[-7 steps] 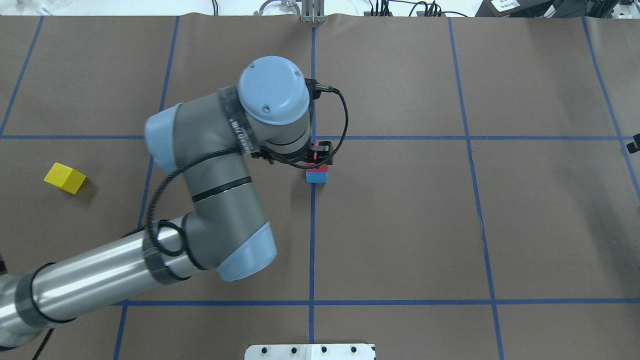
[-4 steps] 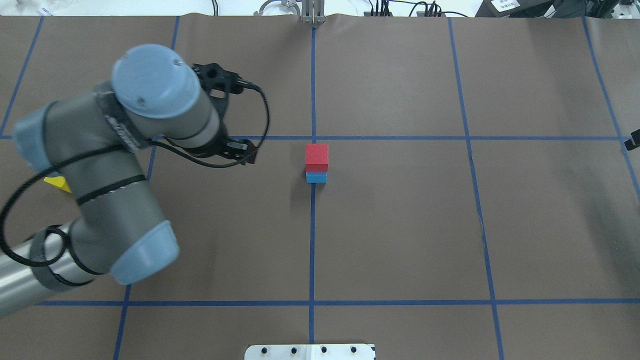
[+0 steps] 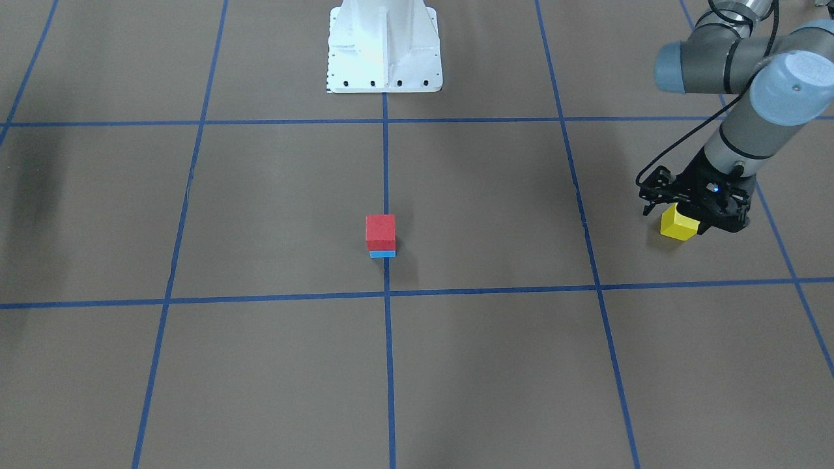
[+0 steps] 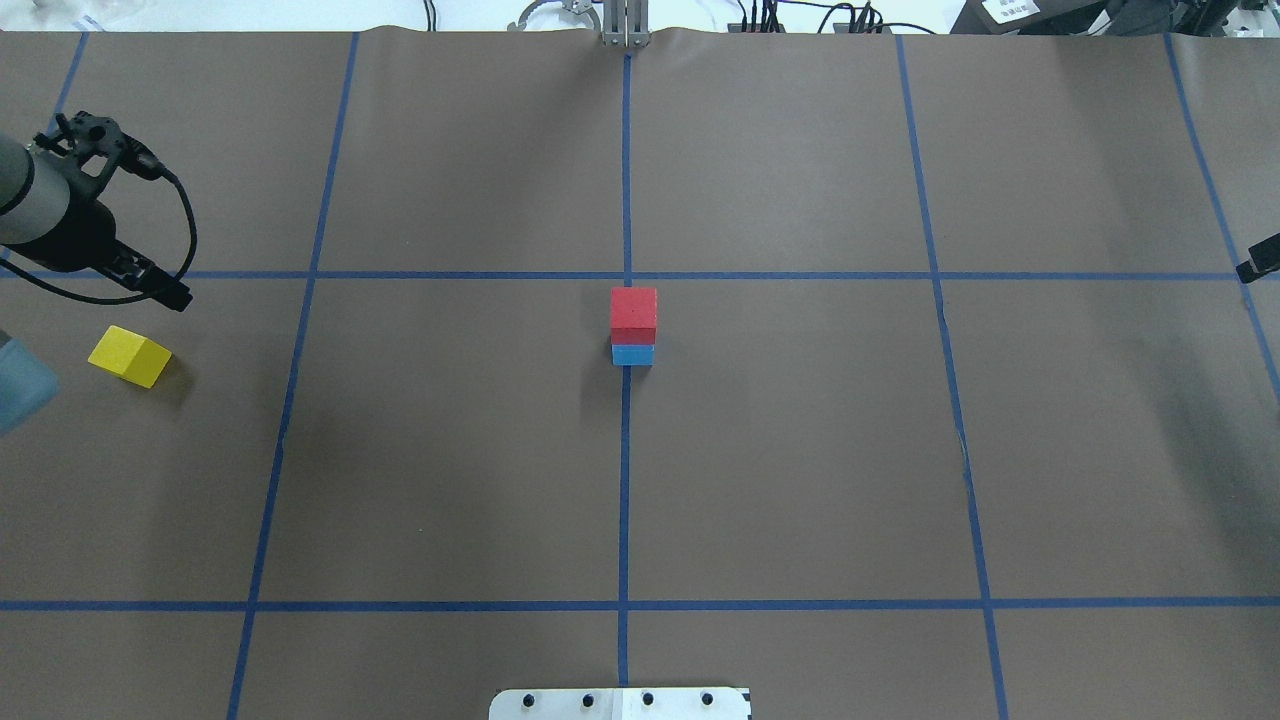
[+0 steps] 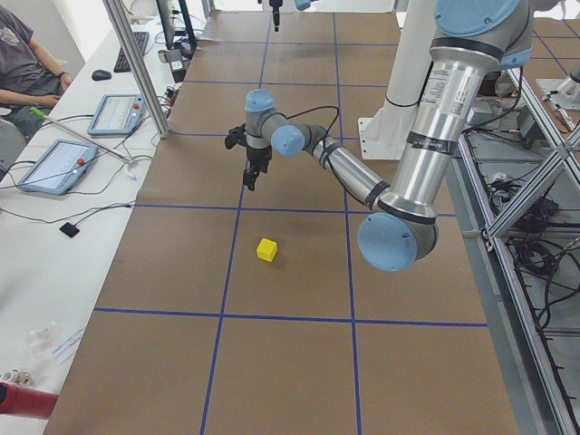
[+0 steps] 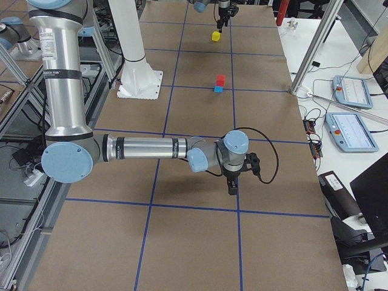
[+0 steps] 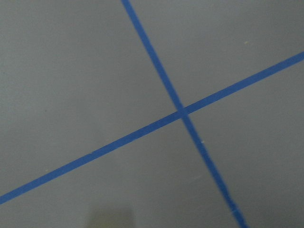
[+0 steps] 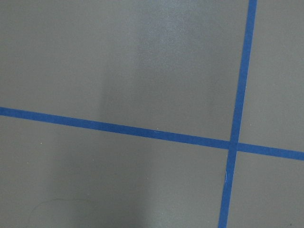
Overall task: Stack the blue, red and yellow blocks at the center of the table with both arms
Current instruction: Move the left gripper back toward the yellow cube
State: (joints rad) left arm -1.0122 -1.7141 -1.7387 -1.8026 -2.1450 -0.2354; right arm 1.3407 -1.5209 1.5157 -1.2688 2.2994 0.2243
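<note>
Two grippers, three blocks counted. Left gripper [image 4: 170, 293] was held above the table [image 4: 800, 450], near the one yellow block [image 4: 130, 356] but apart from it; its jaw state could not be told. Right gripper [image 6: 232, 187] was held over the table's opposite end, jaw state likewise undetermined. One red block [image 4: 633, 314] was found stacked on one blue block [image 4: 632, 354] at centre.

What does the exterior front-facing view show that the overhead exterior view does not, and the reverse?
Only front-facing: the upright post of the white metal pedestal. Only overhead: a black tip of the right gripper at the right edge, and black cables at the top. Both: the small red cube on the sky blue cube, the bright yellow cube and the left gripper.
</note>
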